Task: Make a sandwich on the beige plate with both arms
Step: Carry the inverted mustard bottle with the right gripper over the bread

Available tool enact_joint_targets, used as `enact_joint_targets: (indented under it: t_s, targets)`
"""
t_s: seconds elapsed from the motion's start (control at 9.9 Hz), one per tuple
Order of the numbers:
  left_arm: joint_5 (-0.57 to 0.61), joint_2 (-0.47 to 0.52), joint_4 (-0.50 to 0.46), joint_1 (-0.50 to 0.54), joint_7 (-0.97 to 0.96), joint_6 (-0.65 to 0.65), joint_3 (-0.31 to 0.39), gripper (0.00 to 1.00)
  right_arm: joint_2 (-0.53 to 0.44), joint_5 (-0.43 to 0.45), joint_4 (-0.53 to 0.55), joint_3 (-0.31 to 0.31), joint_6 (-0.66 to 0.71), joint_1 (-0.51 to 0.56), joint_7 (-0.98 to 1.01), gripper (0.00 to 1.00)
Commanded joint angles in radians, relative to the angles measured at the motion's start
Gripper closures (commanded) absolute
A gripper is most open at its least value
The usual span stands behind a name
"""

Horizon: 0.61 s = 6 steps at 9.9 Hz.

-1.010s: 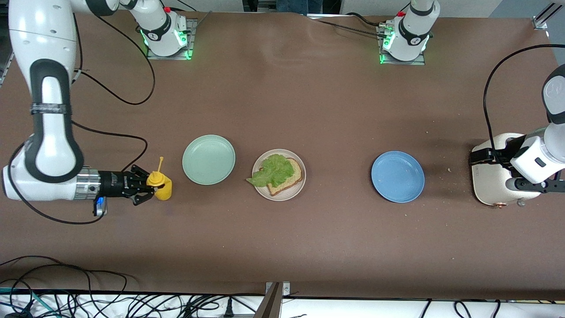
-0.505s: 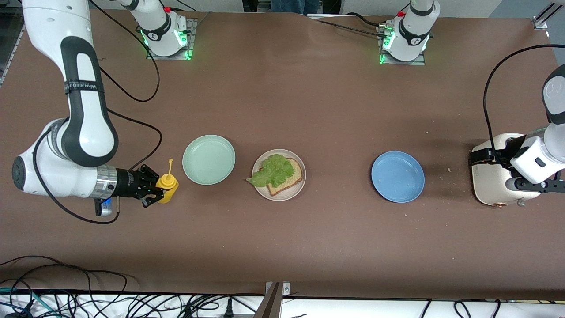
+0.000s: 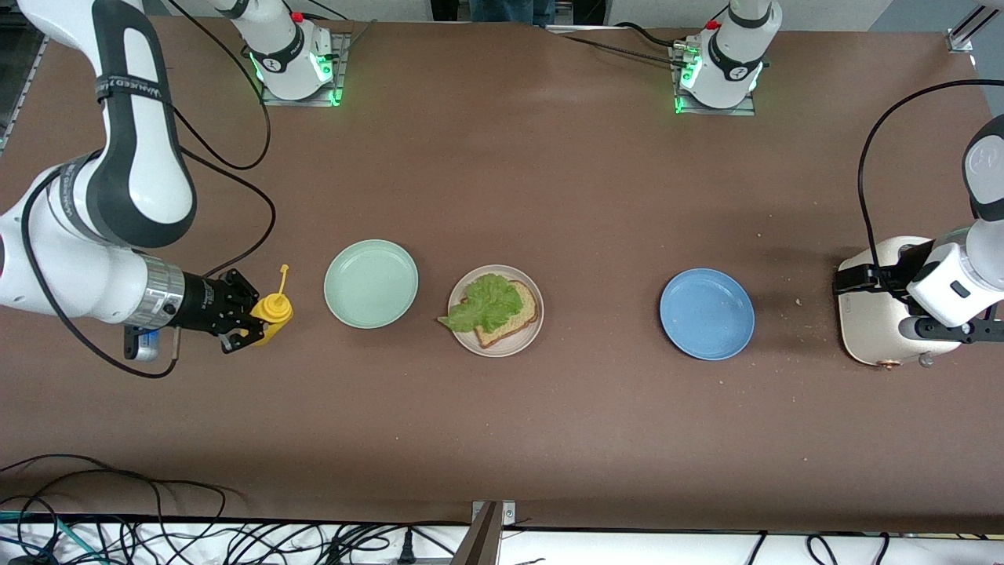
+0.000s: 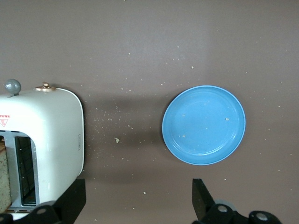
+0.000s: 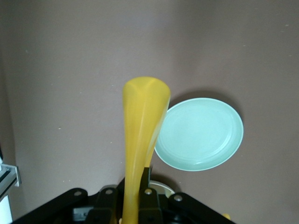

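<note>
The beige plate (image 3: 518, 344) sits mid-table with one slice of tan bread (image 3: 524, 311) on it and a ruffled green lettuce leaf (image 3: 486, 304) on the bread. My right gripper (image 3: 245, 323) is shut on a yellow squeeze bottle (image 3: 274, 314), held off the table beside the mint-green plate (image 3: 371, 283). In the right wrist view the bottle (image 5: 142, 121) runs out from between the fingers of the right gripper (image 5: 136, 201). My left gripper (image 4: 138, 205) hangs open by the toaster (image 3: 867, 314), with nothing between its fingers (image 4: 202, 198).
A blue plate (image 3: 707, 314) lies between the beige plate and the toaster, with crumbs scattered around it. The white toaster (image 4: 42, 140) stands at the left arm's end of the table. A tan edge shows in its slot. Cables run along the table edge nearest the front camera.
My right arm has swung and risen with the yellow bottle: first a little toward the mint-green plate, then back toward the right arm's end. The left arm has not moved.
</note>
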<state>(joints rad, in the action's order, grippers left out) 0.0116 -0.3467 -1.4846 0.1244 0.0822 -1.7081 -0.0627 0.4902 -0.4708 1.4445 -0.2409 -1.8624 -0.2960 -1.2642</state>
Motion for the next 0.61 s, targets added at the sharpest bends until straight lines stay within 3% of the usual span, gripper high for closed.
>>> enact_joint_targets:
  t_s: [0.0,0.3,0.5]
  targets:
    - [0.033,-0.001,0.009,-0.005,-0.019,0.015,-0.003,0.00,-0.029,0.137,0.037,-0.003,-0.059,-0.064,-0.116,1.00]
    - [0.033,-0.006,0.010,-0.005,-0.019,0.015,-0.003,0.00,0.005,0.372,0.030,-0.004,-0.092,-0.194,-0.265,1.00]
    - [0.033,-0.006,0.010,-0.005,-0.019,0.015,-0.003,0.00,0.027,0.400,-0.014,-0.005,-0.089,-0.212,-0.319,1.00]
